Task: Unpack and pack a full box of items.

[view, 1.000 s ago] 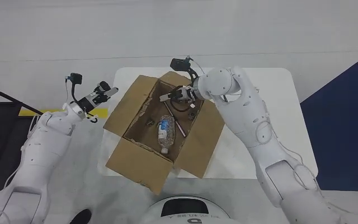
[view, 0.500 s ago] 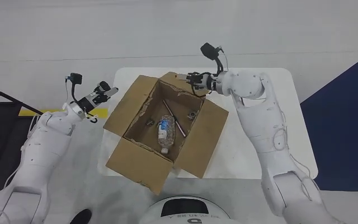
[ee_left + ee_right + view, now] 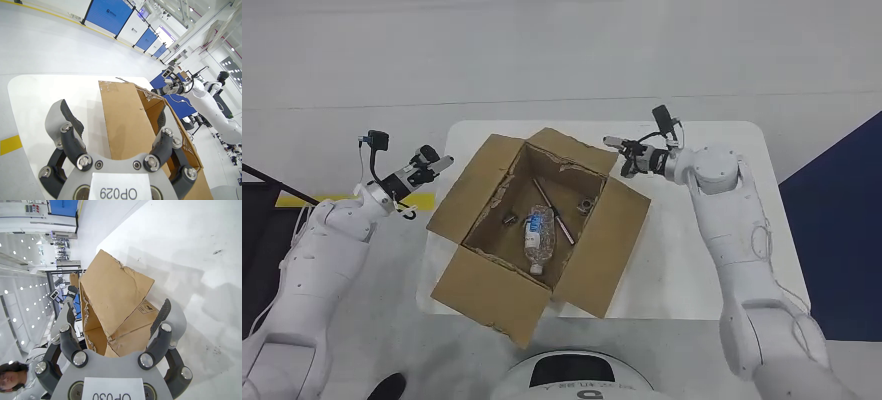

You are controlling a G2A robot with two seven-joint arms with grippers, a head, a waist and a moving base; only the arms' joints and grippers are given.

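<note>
My right claw (image 3: 117,309) hangs wide open and empty just outside the far-right flap of the open brown cardboard box (image 3: 467,190), the clear plastic bottle (image 3: 535,238) lying near-to-far on its floor inward of me, my equally empty, open left claw (image 3: 113,111) off the opposite flap.

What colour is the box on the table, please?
The box is plain brown cardboard, seen best in the top view.

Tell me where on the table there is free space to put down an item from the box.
The widest bare patch of the table lies between the box and the table's right edge. The far right corner is bare too, beside the right gripper. Inside the box, the bottle and small parts crowd the floor.
</note>
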